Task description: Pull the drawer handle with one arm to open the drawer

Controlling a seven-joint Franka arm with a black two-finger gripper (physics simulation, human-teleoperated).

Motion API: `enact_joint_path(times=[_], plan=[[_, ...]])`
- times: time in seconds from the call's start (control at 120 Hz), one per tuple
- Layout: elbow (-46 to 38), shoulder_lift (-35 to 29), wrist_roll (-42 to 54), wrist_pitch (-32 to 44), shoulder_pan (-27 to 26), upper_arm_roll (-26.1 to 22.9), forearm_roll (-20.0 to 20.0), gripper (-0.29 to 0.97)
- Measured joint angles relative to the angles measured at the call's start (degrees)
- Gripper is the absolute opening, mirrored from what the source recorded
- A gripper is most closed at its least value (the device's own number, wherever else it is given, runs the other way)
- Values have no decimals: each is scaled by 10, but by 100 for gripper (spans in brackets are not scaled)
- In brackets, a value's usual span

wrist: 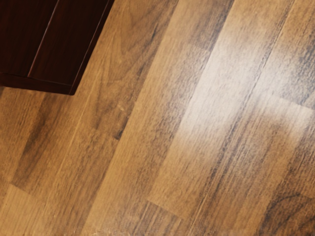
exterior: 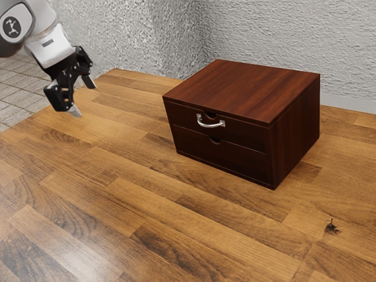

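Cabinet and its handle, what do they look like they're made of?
Cabinet: likely dark reddish wood or veneer, smooth with a slight sheen; fine grain streaks run across the top. Handle: probably polished metal; it is silvery grey with bright highlights along its curve, though painted plastic can't be ruled out.

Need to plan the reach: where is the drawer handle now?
In the exterior view the silver handle sits on the upper drawer of the cabinet, near centre, far to that view's right of the gripper.
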Motion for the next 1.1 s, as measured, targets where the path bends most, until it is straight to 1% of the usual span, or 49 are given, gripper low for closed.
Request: enact_joint_path(times=[0.158, 0.292, 0.508, 0.7, 0.792, 0.983, 1.1], plan=[[5, 0, 49, 7, 19, 7, 5, 68], [-13, 3, 82, 38, 33, 12, 18, 68], [8, 14, 122, 72, 53, 17, 20, 68], [21, 39, 147, 102, 73, 16, 21, 68], [22, 48, 158, 121, 70, 14, 21, 68], [20, 54, 178, 152, 39, 10, 21, 68], [14, 54, 187, 161, 39, 11, 21, 67]])
